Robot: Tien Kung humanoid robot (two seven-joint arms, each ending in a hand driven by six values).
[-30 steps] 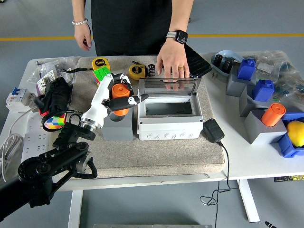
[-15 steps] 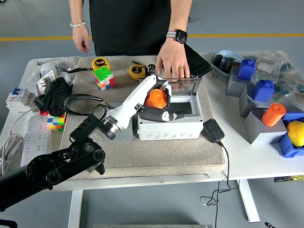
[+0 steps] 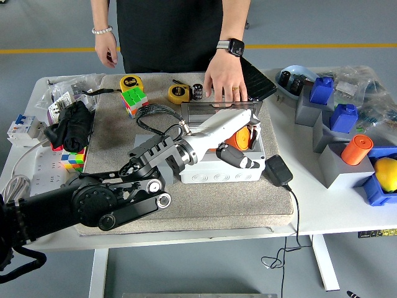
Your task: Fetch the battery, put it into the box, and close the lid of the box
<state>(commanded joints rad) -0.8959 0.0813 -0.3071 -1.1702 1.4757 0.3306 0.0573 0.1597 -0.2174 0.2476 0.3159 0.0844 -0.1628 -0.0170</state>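
My left hand reaches from the left across the white box and is shut on an orange battery. It holds the battery over the right part of the box's open top. The box's clear lid stands open at the back. A person's hand rests on the lid's top edge. My forearm hides most of the box's inside. My right arm is out of view.
A second orange battery stands on a grey block at the right, among blue blocks. A black adapter lies right of the box. Tape measures and a puzzle cube lie behind on the mat.
My left hand lifted the orange battery off the grey holder left of the box and carried it right, over the open box. The person's hand stayed on the lid.
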